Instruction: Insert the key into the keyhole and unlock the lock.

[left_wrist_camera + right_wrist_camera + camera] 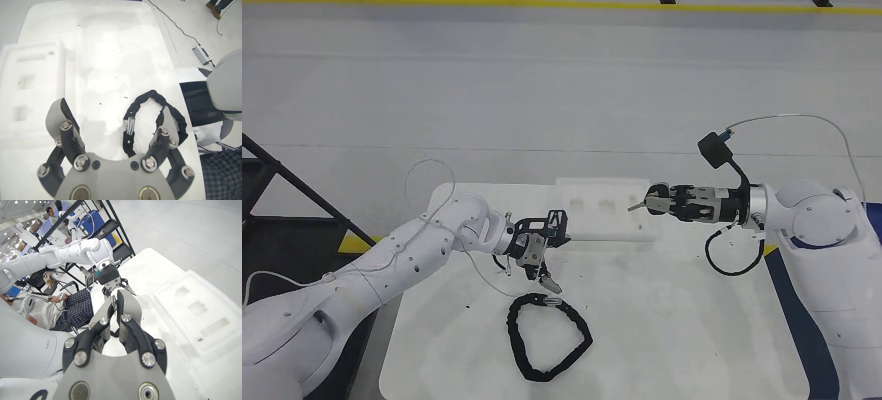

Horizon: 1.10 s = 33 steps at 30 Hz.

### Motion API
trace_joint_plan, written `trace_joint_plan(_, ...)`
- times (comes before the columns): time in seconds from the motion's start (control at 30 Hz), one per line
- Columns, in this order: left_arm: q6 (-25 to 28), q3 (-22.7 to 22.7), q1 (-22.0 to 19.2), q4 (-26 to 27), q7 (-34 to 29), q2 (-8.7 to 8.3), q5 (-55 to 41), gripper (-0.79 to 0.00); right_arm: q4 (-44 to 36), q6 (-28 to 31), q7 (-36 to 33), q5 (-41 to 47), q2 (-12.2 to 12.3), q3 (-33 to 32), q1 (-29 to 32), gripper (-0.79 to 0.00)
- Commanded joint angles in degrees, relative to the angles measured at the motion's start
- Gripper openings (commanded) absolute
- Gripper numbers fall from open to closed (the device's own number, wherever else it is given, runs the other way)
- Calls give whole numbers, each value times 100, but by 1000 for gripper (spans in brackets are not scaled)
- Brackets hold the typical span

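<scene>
At the left of the counter [692, 330], the left gripper [113, 104] hung low over the near end of the lock [522, 345]. Its fingers [65, 109] were spread wide and held nothing. The lock, a chain in a black cloth sleeve, lay in a loose loop on the counter near the front edge. One end of the sleeve was open, and a short shiny metal end [131, 125] stuck out of it. In the left wrist view that metal end sat between the two spread fingers, nearer to the one on the loop's side. That finger crossed in front of the sleeve, and I could not tell whether it touched the cloth.

Behind the lock, along the far side of the counter, lay a white foam tray [607, 228] with three small recesses [196, 308] cut into it. The left gripper's other finger was near the tray's front wall.

To the right, the right gripper [650, 203] was held above the right end of the foam tray, well apart from the lock and pointing toward the left arm. Its fingers [128, 306] were pressed together on the key [114, 303], pinching it by its round metal head. In the top view, the thin blade of the key poked out past the fingertips toward the left.
</scene>
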<state>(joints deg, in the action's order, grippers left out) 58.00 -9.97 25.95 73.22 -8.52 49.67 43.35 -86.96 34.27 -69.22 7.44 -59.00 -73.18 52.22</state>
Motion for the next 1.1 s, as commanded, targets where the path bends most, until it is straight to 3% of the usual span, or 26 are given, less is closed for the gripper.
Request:
trace_joint_plan(0.0, 0, 23, 42, -82, 219, -6, 260, 0, 0, 0, 0, 0, 0, 0, 0, -785)
trace_joint_plan(0.73, 0, 23, 85, -129, 344, -2, 488, 0, 0, 0, 0, 0, 0, 0, 0, -785)
trace_joint_plan(0.8, -228, -28, 196, -88, 418, -19, 611, 0, 0, 0, 0, 0, 0, 0, 0, -785)
trace_joint_plan(1.07, -158, -159, 786, -181, 1028, -223, 1601, 0, 0, 0, 0, 0, 0, 0, 0, -785)
